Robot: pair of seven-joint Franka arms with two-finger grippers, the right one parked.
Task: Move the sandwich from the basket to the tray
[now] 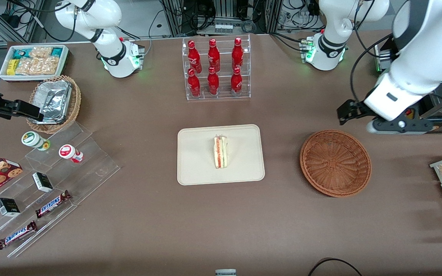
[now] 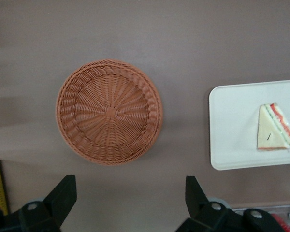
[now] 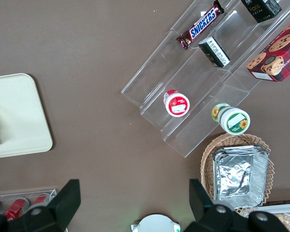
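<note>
The sandwich (image 1: 221, 152) lies on its side in the middle of the tray (image 1: 194, 168), its red and green filling showing along the cut edge. The tray rests flat on the table (image 1: 221, 226). The basket (image 1: 335, 162) sits beside the tray, toward the working arm's end of the table, apart from it and holding nothing. The gripper (image 1: 345, 112) hangs above the table, just farther from the front camera than the basket; its jaws stand open, gripping nothing.
</note>
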